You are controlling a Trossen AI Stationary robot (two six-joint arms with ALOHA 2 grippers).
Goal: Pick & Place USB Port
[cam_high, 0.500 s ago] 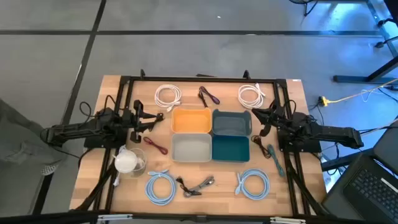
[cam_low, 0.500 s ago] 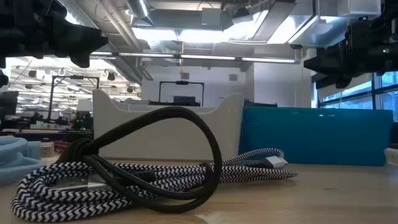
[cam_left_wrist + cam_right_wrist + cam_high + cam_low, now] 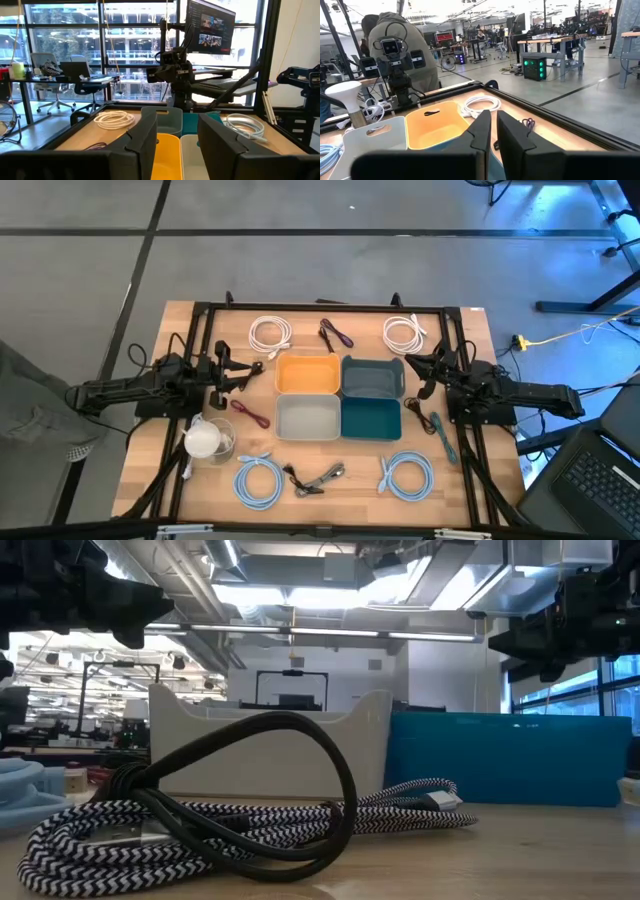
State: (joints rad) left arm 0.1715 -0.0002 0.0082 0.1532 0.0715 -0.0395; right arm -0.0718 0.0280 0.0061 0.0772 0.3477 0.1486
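1. Seemingly nothing is placed yet: in the high view the four bins at centre frame, the orange bin (image 3: 307, 374), grey-blue bin (image 3: 372, 376), white bin (image 3: 308, 418) and teal bin (image 3: 371, 419), all look empty, so I judge the whole pick and place is left to do.
2. Both arms hover beside the bins and hold nothing. The left gripper (image 3: 243, 374) sits left of centre, just beside the orange bin, with its fingers (image 3: 145, 137) only partly open in the left wrist view. The right gripper (image 3: 420, 373) sits right of centre beside the grey-blue bin, and its fingers (image 3: 482, 131) stand nearly together with only a thin gap.
3. Which cable is the task's USB one I cannot tell. The likeliest candidates lie on the table: a braided black-and-white cable (image 3: 318, 478) at lower centre, which fills the foreground of the low view (image 3: 240, 830), a dark purple cable (image 3: 334, 333) at top centre, and a dark red cable (image 3: 249, 415) left of the white bin.
4. Around these lie two white coils (image 3: 269, 333) (image 3: 402, 333) along the top, two light-blue coils (image 3: 258, 481) (image 3: 409, 476) along the bottom, a teal cable (image 3: 440, 432) at right, and a white round object (image 3: 204, 440) at lower left.
5. Nothing blocks either gripper; the bin walls and the neighbouring coils are the nearest things to brush.
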